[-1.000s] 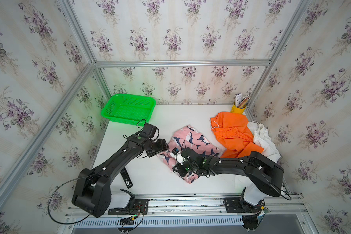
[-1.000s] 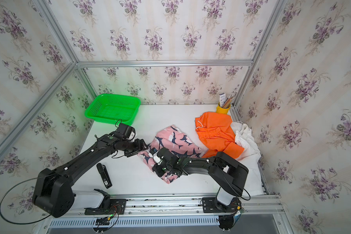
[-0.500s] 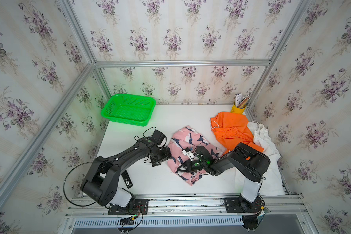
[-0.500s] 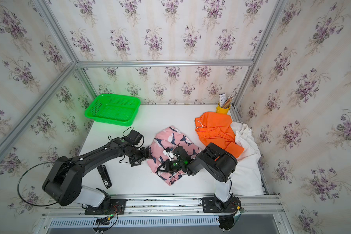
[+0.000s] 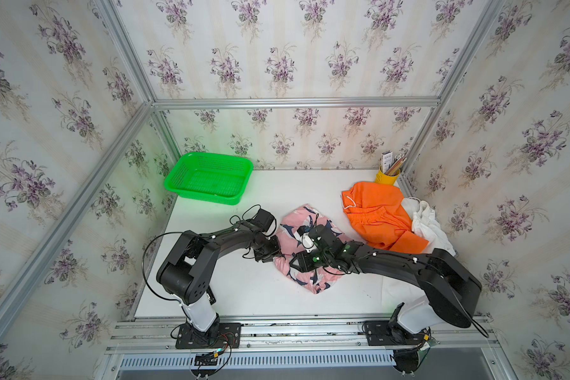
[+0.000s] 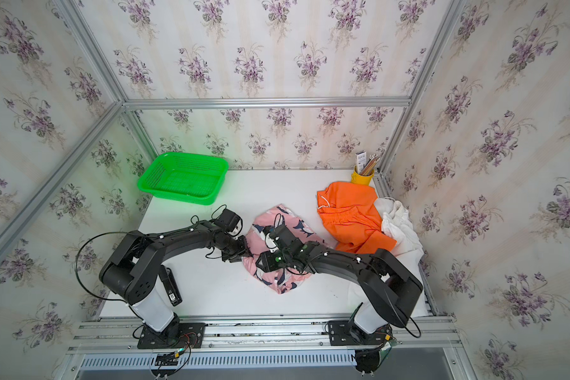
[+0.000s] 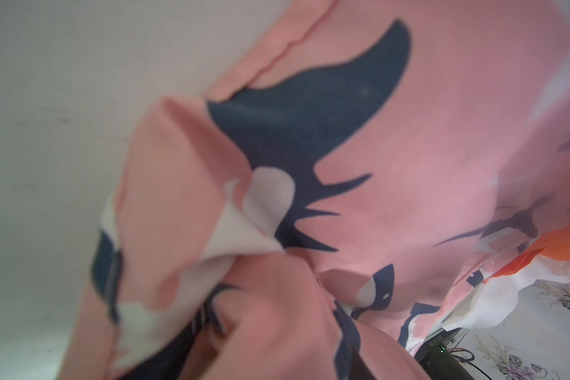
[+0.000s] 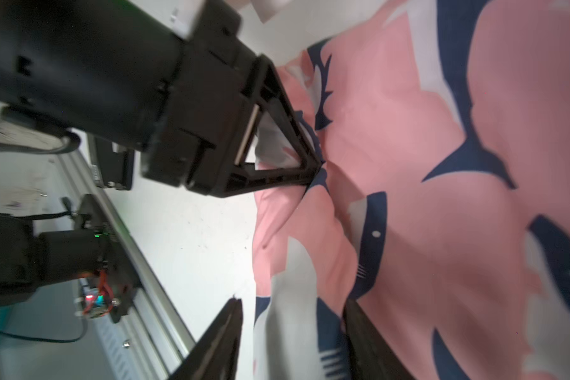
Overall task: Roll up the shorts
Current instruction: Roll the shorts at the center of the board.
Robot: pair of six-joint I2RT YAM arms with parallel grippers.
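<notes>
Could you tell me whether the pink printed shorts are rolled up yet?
Not rolled. In both top views the pink shorts lie crumpled and loosely folded on the table, and no tight roll shows.

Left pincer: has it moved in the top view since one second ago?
Yes. The left pincer has shifted away from the green basket, toward the front rail, and pinches the pink shorts' edge.
</notes>
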